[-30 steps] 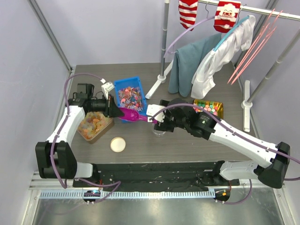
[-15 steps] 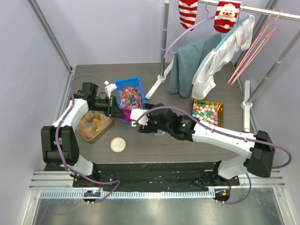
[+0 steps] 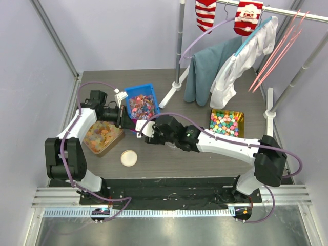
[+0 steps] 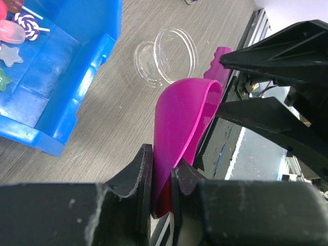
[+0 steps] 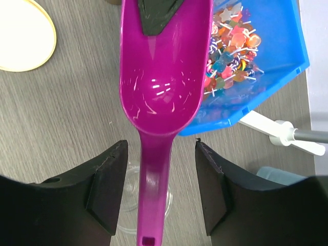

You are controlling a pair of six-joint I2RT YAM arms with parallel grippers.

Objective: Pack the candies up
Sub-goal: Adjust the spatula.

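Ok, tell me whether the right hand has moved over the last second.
Yes. In the top view the right hand has swung left, from right of the blue bin to its near edge, where its fingers flank the magenta scoop.

You are looking at a lab robot cell, not a home. A grey wood-grain table [image 3: 169, 164] is boxed in by plain pale panels [image 3: 118, 36] and bare metal posts [image 3: 54, 36]. The left arm [image 3: 72, 136] and right arm [image 3: 230, 146] are bolted along its near edge above a slotted rail [image 3: 169, 211]. A clothes rail [image 3: 287, 11] of props stands at the far right corner.
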